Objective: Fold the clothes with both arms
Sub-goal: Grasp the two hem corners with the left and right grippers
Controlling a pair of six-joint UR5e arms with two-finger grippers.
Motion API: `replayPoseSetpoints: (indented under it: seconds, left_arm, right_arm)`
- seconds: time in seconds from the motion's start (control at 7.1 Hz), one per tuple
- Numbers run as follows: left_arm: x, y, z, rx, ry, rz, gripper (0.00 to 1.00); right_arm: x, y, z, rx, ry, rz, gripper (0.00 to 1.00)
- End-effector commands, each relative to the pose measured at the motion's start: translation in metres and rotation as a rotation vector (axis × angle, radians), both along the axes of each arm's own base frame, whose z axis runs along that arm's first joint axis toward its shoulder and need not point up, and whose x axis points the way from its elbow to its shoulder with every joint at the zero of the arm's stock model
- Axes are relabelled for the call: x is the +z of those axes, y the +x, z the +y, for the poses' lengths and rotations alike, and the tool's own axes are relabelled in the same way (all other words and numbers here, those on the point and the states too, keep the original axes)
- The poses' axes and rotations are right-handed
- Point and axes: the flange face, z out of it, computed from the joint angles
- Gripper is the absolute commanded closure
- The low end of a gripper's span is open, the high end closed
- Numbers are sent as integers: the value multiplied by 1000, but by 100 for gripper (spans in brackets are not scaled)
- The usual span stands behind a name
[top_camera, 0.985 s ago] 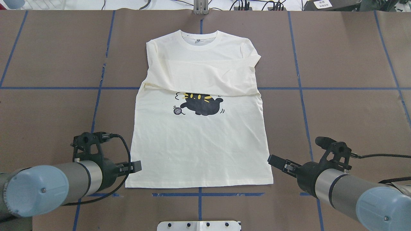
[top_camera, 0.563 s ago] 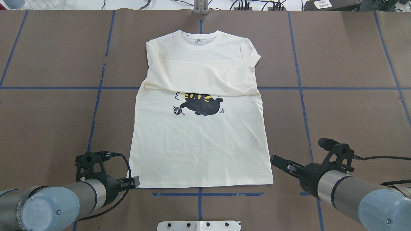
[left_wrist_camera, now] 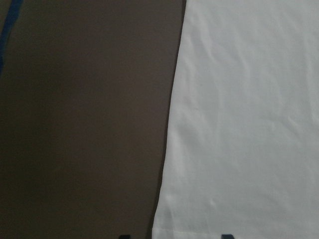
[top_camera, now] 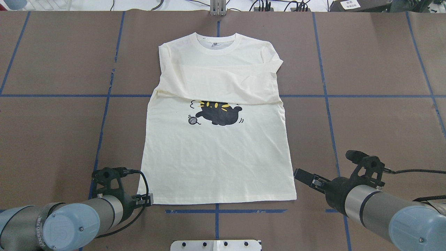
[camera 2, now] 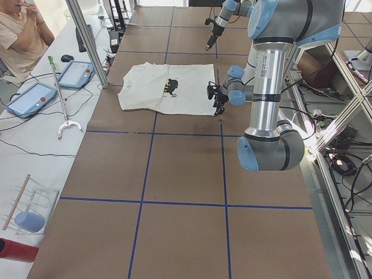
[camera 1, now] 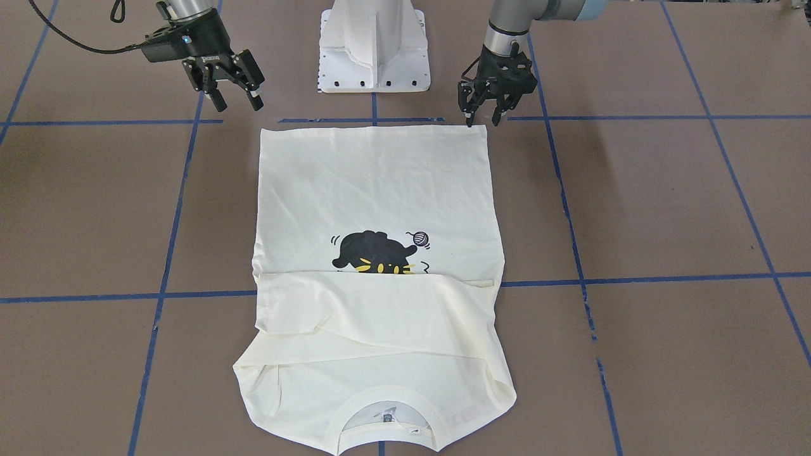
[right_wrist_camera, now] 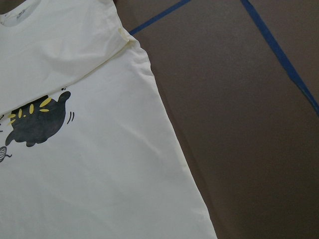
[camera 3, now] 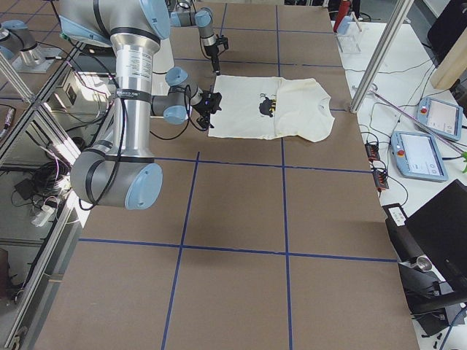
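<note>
The shirt [top_camera: 216, 157] lies flat in the middle of the brown table [top_camera: 383, 122], print side up. Its collar [top_camera: 216, 40] is at the far end and its hem [top_camera: 216, 201] faces the white base [camera 1: 375, 44]. A fold of the shirt's body lies across the chest, and its lower edge covers the top of the black cat print [top_camera: 217, 115]. Blue tape lines [top_camera: 52, 95] cut the tabletop into big squares, and one crossing line runs under the shirt just above the cat. Across the table from the robot a person [camera 2: 20, 40] stands with a hand to the face. On the white desk near them are two tablets [camera 2: 32, 99], with a slanted metal post [camera 2: 87, 40] close by. The left gripper [camera 1: 481, 117] points down at the hem corner on its side with its fingers spread. In its wrist view the two tips sit either side of the shirt's edge, one over cloth and one over bare table; I can't tell whether they touch. The right gripper [camera 1: 239, 101] is tilted with its fingers also spread. It is empty and hangs over bare table just off the other hem corner, clear of the cloth. Compared with a second ago, the left gripper has slid back along the shirt's side toward the base, from a little up the edge to the very corner. The right gripper has barely shifted, and the shirt lies as it did.
</note>
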Motion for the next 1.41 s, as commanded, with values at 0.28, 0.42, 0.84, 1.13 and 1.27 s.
replayPoseSetpoints:
  seconds: [0.28, 0.42, 0.84, 1.13, 1.27]
  left_arm:
    - [10, 9, -2, 1, -2, -24, 40]
    - [13, 10, -2, 0, -2, -30, 40]
    - [5, 15, -2, 1, -1, -15, 69]
    - [5, 15, -3, -1, 1, -15, 100]
    - [6, 16, -3, -1, 1, -20, 100]
  right_arm:
    - [0, 1, -1, 10, 4, 1, 1]
    - [0, 1, -1, 11, 5, 1, 1]
    - [-1, 0, -1, 12, 7, 0, 1]
    - [-1, 0, -1, 14, 7, 0, 1]
    - [-1, 1, -2, 14, 9, 0, 1]
